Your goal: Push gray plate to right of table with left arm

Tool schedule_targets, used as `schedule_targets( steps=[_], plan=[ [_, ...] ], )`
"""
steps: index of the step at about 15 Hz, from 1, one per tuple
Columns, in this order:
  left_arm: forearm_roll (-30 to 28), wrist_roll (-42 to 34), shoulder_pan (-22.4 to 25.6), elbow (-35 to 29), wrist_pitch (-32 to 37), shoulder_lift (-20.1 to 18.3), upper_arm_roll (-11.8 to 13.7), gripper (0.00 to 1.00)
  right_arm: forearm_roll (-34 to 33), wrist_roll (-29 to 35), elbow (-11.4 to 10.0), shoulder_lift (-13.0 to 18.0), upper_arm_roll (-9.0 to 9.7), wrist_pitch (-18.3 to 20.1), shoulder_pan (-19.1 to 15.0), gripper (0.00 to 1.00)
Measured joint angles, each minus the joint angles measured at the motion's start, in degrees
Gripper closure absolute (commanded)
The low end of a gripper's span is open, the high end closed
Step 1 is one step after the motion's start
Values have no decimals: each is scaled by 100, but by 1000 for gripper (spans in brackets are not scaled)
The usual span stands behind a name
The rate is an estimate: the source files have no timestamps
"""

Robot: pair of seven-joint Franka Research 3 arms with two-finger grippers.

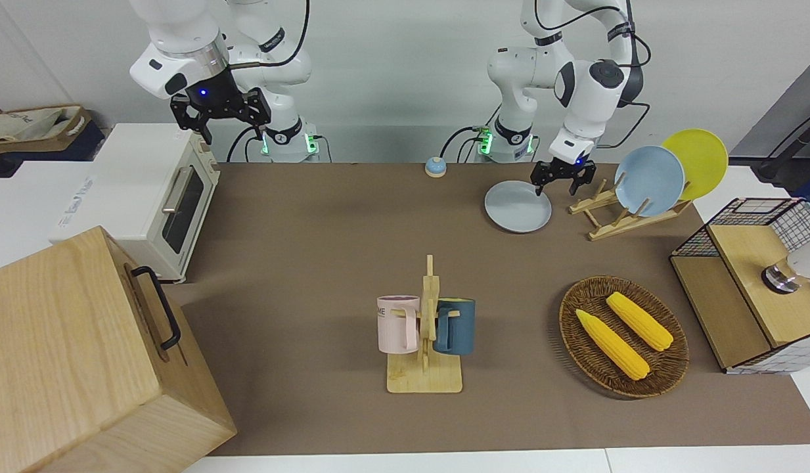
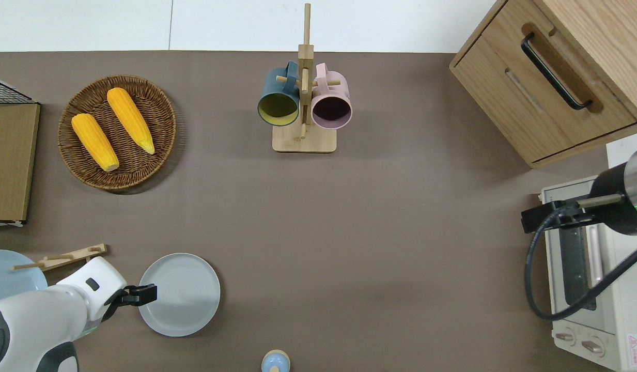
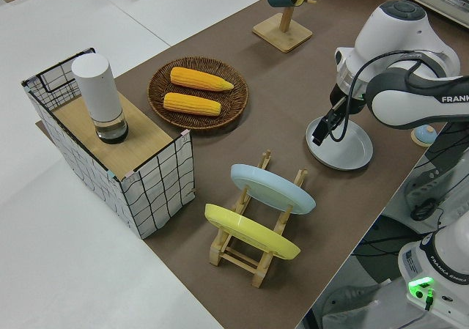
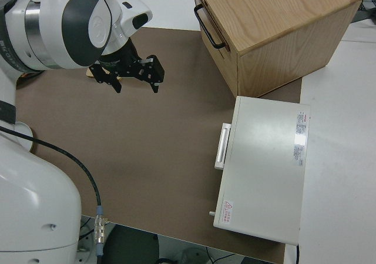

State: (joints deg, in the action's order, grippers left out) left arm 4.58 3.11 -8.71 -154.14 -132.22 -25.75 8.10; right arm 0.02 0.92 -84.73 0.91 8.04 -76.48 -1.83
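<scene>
Two racked plates (image 1: pixel 671 172) flank the gray plate (image 1: pixel 517 206); left hand (image 1: pixel 556 180), fingers spread and empty, overhangs its rim.

bare table (image 2: pixel 349 248) toward right arm's end, bell (image 2: pixel 275 360) near gray plate (image 2: pixel 181 294)

Left arm (image 1: pixel 579 85) bent down, wrist tilted, left gripper (image 1: pixel 554 178) low near bench, fingers (image 2: pixel 145 294) spread apart. Right arm parked, right gripper (image 1: pixel 219 113) fingers apart.
</scene>
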Motion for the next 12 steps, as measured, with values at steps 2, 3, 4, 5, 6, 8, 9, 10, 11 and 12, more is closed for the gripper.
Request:
schedule_targets(
  steps=[2, 3, 4, 5, 6, 8, 9, 10, 11, 12],
  plan=[
    [0, -43, 40, -3, -153, 138, 0, 7, 0, 0, 0, 0, 0, 0, 0, 17],
    [0, -56, 57, -8, -253, 217, 0, 7, 0, 0, 0, 0, 0, 0, 0, 17],
    [0, -65, 70, -22, -366, 293, 0, 7, 0, 0, 0, 0, 0, 0, 0, 17],
    [0, -70, 80, -49, -502, 381, 0, 7, 0, 0, 0, 0, 0, 0, 0, 17],
    [0, -70, 89, -77, -595, 453, 0, 7, 0, 0, 0, 0, 0, 0, 0, 17],
    [0, -72, 101, -136, -761, 568, 2, 7, 0, 0, 0, 0, 0, 0, 0, 17],
    [0, -76, 101, -180, -856, 611, 2, 7, 0, 0, 0, 0, 0, 0, 0, 17],
    [0, -81, 101, -232, -956, 648, 2, 7, 0, 0, 0, 0, 0, 0, 0, 17],
    [0, -84, 102, -294, -1068, 691, 2, 7, 0, 0, 0, 0, 0, 0, 0, 17],
    [0, -85, 102, -340, -1149, 721, 2, 7, 0, 0, 0, 0, 0, 0, 0, 17]
  ],
)
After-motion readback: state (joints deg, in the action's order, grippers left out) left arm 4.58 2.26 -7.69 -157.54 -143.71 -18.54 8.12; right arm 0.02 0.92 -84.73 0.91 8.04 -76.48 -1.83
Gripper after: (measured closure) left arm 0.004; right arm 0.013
